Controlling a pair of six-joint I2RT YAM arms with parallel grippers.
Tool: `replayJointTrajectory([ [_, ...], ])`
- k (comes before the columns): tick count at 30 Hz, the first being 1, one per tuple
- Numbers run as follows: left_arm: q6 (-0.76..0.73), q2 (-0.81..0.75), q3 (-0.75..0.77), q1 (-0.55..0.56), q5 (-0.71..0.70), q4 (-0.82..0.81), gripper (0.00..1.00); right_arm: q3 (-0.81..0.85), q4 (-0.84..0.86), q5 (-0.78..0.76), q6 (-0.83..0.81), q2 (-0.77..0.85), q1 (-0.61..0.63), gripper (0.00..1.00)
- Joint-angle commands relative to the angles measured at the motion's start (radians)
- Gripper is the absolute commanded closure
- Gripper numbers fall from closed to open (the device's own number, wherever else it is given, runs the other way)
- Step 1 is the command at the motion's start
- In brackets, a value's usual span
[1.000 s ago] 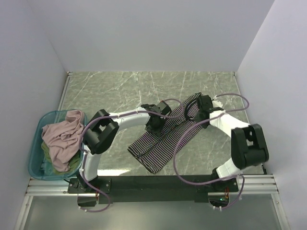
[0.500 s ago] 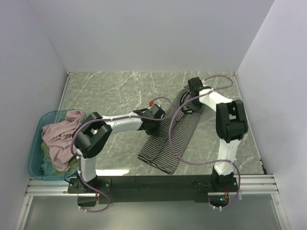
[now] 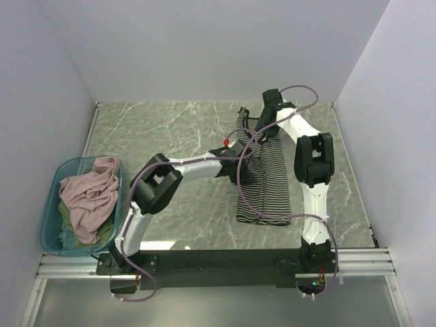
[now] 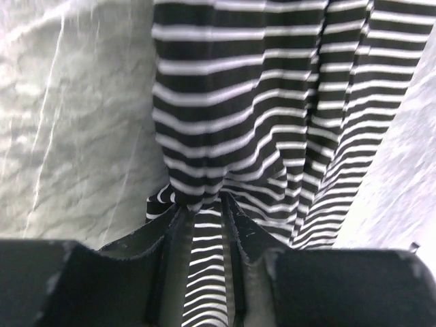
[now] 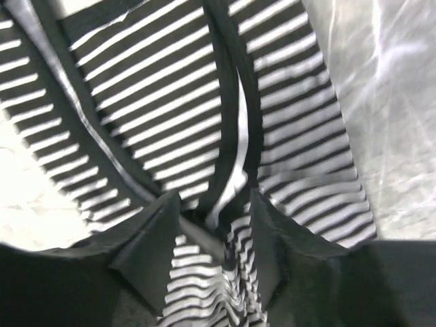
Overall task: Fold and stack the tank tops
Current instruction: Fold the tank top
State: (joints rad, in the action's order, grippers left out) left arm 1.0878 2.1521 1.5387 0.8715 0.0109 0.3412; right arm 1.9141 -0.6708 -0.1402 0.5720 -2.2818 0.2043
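The black-and-white striped tank top [image 3: 269, 184] lies stretched out on the marble table, right of centre, running from far to near. My left gripper [image 3: 238, 161] is at its left edge, shut on a pinch of striped cloth [image 4: 204, 136] that fills the narrow gap between the fingers [image 4: 246, 225]. At the top's far end, my right gripper [image 3: 264, 120] is open over the striped cloth and a dark edge band [image 5: 231, 170], holding nothing. Two more tank tops, a dusty pink one [image 3: 88, 194] over a pale green one [image 3: 65, 212], are heaped at the left.
The pink and green tops fill a teal plastic tub [image 3: 68, 163] at the table's left edge. Purple cables loop from both arms over the striped top. White walls close in the far, left and right sides, and a black rail runs along the near edge.
The striped top has shifted toward the far right, turning from a slant to nearly straight. The left jaws have narrowed onto the cloth.
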Motion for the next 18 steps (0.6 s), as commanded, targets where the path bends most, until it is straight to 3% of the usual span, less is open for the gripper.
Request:
replayJointTrajectory([
  [1,0.023,0.055,0.018,-0.031,-0.034,0.079,0.71,0.053,0.005,0.028,-0.055,0.053,-0.031,0.46],
  [6,-0.043,-0.015,-0.005,-0.043,-0.086,0.078,0.66,-0.062,0.092,-0.016,-0.073,0.235,-0.043,0.37],
  [11,-0.072,-0.165,-0.1,-0.039,-0.105,0.078,0.55,-0.248,0.135,-0.059,-0.052,0.431,-0.051,0.36],
  [18,-0.158,-0.354,-0.25,-0.006,-0.094,0.076,0.42,-0.792,0.284,0.011,0.002,0.808,-0.034,0.36],
])
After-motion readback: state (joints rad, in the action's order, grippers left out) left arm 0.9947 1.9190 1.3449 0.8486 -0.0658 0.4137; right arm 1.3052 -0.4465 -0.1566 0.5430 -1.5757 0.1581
